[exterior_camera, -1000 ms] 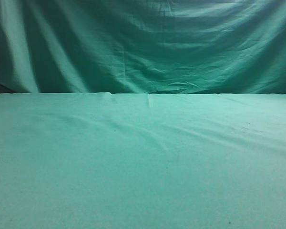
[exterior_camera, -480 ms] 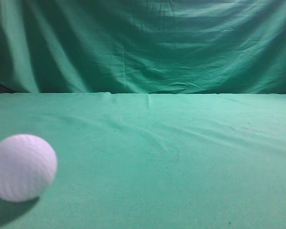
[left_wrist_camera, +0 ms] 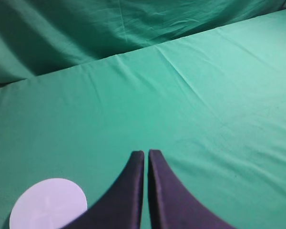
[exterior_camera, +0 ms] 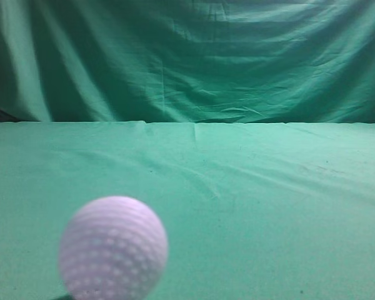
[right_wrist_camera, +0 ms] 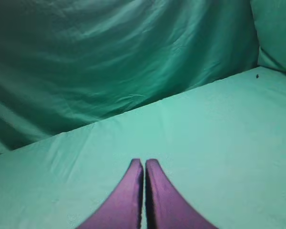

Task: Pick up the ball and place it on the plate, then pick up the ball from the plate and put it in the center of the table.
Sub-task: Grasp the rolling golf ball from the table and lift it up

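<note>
At the lower left of the exterior view, close to the lens and slightly blurred, the ball (exterior_camera: 113, 249) sits on the teal worktop (exterior_camera: 269, 206), its white, faintly lilac skin covered in small regular dimples. The left wrist view shows it as a pale disc in the bottom left corner (left_wrist_camera: 48, 203), just beside the left gripper (left_wrist_camera: 146, 155) and a little behind its tips, not touching them. That gripper's dark jaws are pressed together with only a hairline between them and nothing held. The right gripper (right_wrist_camera: 143, 163) looks the same, jaws closed and empty, above bare cloth with the ball nowhere in its view. No plate appears in any view. Judging by its golf-ball look, the ball is probably hard, light and smooth enough to roll away at a nudge, so the jaws would need to spread wider than it and close across its widest part, level with its middle, rather than pinching high where it could squirt out. Behind the worktop hangs a darker green curtain (exterior_camera: 194, 56) in loose folds.
</note>
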Controlling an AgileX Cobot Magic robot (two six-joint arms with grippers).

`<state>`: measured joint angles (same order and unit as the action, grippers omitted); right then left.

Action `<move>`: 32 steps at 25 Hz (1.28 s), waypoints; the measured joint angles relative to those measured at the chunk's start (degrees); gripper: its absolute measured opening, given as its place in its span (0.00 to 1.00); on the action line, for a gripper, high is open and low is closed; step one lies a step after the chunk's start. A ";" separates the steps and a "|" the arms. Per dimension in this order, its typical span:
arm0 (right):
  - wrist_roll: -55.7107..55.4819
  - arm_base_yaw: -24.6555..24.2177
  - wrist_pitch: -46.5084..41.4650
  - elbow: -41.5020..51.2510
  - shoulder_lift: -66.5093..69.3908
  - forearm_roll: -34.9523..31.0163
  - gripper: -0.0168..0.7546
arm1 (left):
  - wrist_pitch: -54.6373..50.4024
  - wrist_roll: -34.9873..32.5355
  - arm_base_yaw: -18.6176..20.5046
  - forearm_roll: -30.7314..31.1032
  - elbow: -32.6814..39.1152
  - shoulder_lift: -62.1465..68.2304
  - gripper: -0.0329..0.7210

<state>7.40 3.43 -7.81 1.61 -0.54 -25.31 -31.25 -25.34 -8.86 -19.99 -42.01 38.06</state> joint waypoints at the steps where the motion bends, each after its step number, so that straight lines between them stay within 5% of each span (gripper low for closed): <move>1: 0.00 0.00 -0.86 0.00 0.00 -0.16 0.02 | 0.14 0.02 0.00 -0.09 1.12 -1.14 0.04; 11: 4.95 0.00 -15.34 -16.58 12.20 0.17 0.02 | 1.83 -0.17 0.00 -5.12 8.23 -5.64 0.04; 16: 6.41 0.00 -15.79 -21.05 18.88 0.17 0.02 | 1.70 -2.84 0.00 -5.94 8.85 -5.87 0.04; 22: 22.85 0.90 -25.62 -27.61 26.53 0.78 0.02 | 1.70 -6.96 0.00 -7.14 8.85 -6.02 0.04; 32: 25.14 19.87 -41.35 -43.03 49.12 3.70 0.02 | -0.20 -7.18 0.00 -7.72 8.85 -11.38 0.04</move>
<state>32.54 23.30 -49.16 -41.42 48.59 -21.60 -31.44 -32.52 -8.86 -27.71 -33.16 26.69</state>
